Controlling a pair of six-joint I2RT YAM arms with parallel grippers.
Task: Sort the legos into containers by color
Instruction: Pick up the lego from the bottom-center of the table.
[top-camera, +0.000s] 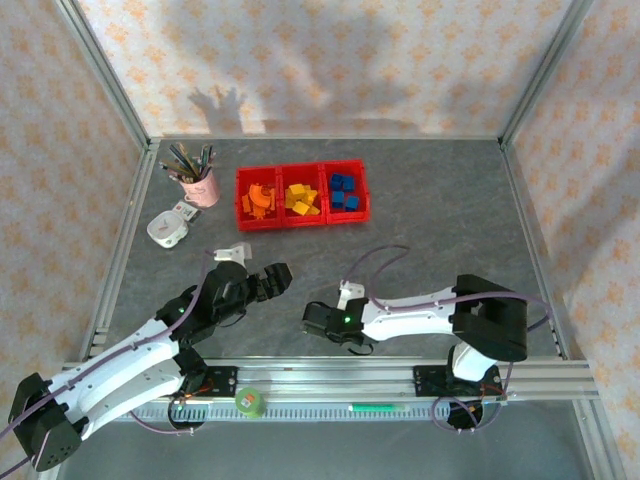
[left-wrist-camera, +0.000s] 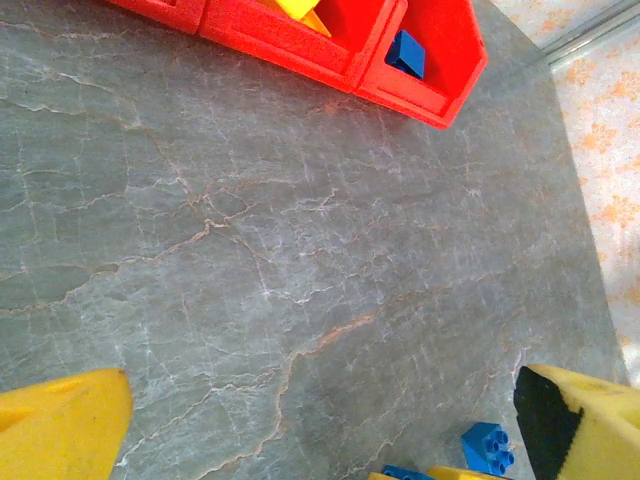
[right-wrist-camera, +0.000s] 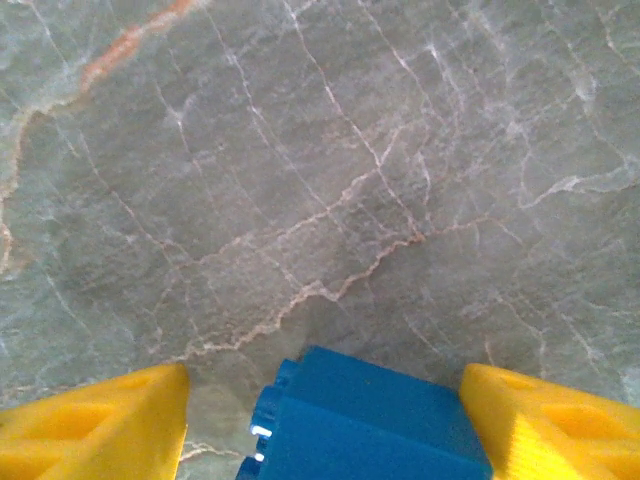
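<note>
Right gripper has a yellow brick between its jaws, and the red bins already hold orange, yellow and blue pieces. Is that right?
Not quite. The brick between the jaws of the right gripper is blue, not yellow, as the right wrist view shows. The rest of the statement holds.

Bright even lighting, soft shadow on back wall, close blue brick slightly blurred
</note>
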